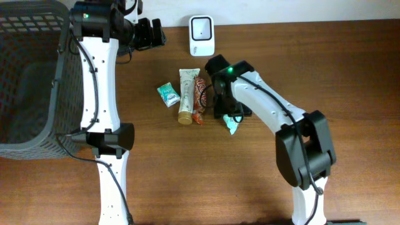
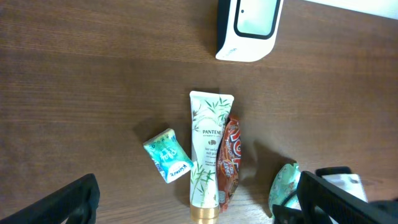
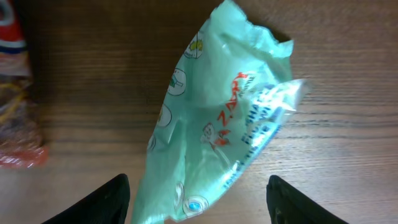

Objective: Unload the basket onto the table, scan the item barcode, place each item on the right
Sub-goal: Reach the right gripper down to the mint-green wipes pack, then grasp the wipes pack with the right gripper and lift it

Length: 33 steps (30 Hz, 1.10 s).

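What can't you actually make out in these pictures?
- Overhead: the right arm covers the green packet but for one corner.
- Right wrist view: no barcode shows on the packet, and its creased print is too blurred to read.
- Left wrist view: the scanner is cut off by the top edge.
- Overhead: the basket is cut off by the left edge.

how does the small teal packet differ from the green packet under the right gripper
The small teal packet lies flat and squarish; the green packet is crumpled. The teal one is deeper in colour, the green one pale mint. The teal one lies clear of both arms; the green one sits between the open fingers of the right gripper. Both are printed wrappers.
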### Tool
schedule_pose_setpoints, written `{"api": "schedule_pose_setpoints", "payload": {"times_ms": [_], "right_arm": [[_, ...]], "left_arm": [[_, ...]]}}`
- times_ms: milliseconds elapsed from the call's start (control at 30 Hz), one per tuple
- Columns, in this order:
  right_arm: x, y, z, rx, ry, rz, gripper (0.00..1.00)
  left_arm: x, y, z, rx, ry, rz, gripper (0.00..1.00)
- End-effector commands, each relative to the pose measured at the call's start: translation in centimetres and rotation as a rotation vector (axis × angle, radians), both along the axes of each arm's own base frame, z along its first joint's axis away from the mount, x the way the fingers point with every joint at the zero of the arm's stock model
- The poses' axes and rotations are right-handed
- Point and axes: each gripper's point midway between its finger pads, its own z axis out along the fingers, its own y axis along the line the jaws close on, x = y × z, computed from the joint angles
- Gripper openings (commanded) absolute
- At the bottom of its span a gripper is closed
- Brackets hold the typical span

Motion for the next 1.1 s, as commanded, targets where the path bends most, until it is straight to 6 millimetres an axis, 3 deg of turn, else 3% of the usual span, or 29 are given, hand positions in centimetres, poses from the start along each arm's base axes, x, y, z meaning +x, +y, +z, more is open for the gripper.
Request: {"api": "schedule_pose_setpoints", "payload": {"times_ms": [0,133,267,333,467,600,733,833,933,1067], "right_arm": [[0.1,-0.9,-2.3,-0.08,0.012,-0.042,0.69],[0.2,-1.2,-3.4,-0.096,0.026,-0.045,0.66],[0.6,-1.2,-3.5,-0.08,0.019,-0.055,0.35],[0.6,-1.0,-3.6,-0.04,0.032,-0.065,0.3],[0.9,0.6,-3.4,0.154,0.096,-0.013,0.05],[1.6,2.9,-1.4,0.44,0.139,0.092,0.04],[1.9,5.1,2.8,0.863,0.172,0.151,0.04],[2.4,4.5,6.0,1.11,0.163,0.14,0.04],[2.3,2.9,6.1,1.14,0.165,0.123,0.05],[1.5,1.1,3.9,1.139,0.196,0.051,0.09]], "left_arm": [[0.1,0.3,-0.1,0.001,0.001,0.004,0.99],[0.1,0.3,-0.1,0.001,0.001,0.005,0.99],[0.1,0.3,-0.1,0.001,0.001,0.004,0.99],[0.1,0.3,-0.1,0.001,0.001,0.004,0.99],[0.1,0.3,-0.1,0.001,0.001,0.004,0.99],[0.1,0.3,-0.1,0.001,0.001,0.005,0.99],[0.1,0.3,-0.1,0.001,0.001,0.005,0.99],[0.1,0.3,-0.1,0.001,0.001,0.004,0.99],[0.1,0.3,-0.1,0.001,0.001,0.005,0.99],[0.1,0.3,-0.1,0.001,0.001,0.005,0.99]]}}
